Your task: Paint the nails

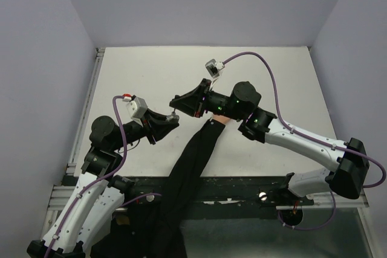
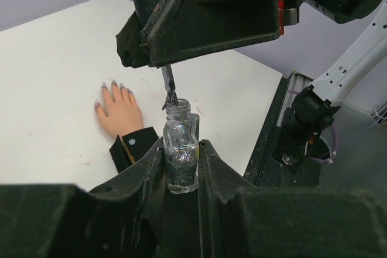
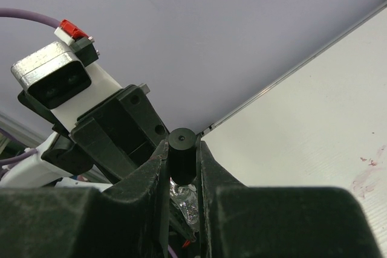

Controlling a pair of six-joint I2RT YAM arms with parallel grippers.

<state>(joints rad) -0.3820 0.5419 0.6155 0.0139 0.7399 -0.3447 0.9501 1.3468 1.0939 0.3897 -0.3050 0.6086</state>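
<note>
Left wrist: left gripper clamped small clear glass bottle, right gripper pinched black round brush-cap above it, probably loading polish; next needed steady carry to greyish-purple nails.

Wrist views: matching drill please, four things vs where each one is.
Things:
1. bottle
2. brush
3. fake hand
4. cap

Places:
A. lying flat on the table
B. clamped in the left gripper
C. pinched in the right gripper
D. tip at the bottle's mouth

Pairs: 1-B, 2-D, 3-A, 4-C
</note>
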